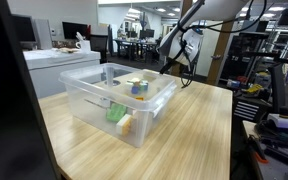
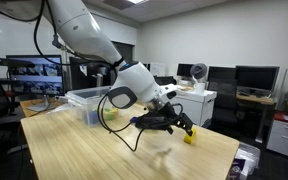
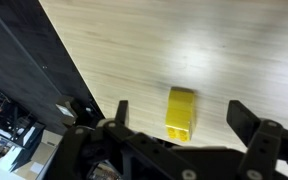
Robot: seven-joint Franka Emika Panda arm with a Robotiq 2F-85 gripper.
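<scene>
Wrist view is showing you the claw spread wide, its two fingers standing on either side of a yellow block and gripping nothing. The block is lying flat on the bare wood of the table, with its long side pointing away from the camera. It is sitting roughly midway between the fingers, a little nearer the left one. The table's edge is running diagonally through that view, not far to the block's left.

An exterior view is placing the block near the table's far corner, well apart from the clear bin, with the claw hanging just above it and not touching it.

You are working close to an edge, and that looks like the main risk. If you are coming down slightly off-centre, one finger may land on top of the block or clip its side. A light block like this would probably skid on smooth wood, perhaps off the table. Closing before the fingers are low enough could pinch only the top corners and squirt the block out. Pushing down too far could jam the fingertips against the wood. How high the claw is hanging is hard to judge from the wrist view alone.
</scene>
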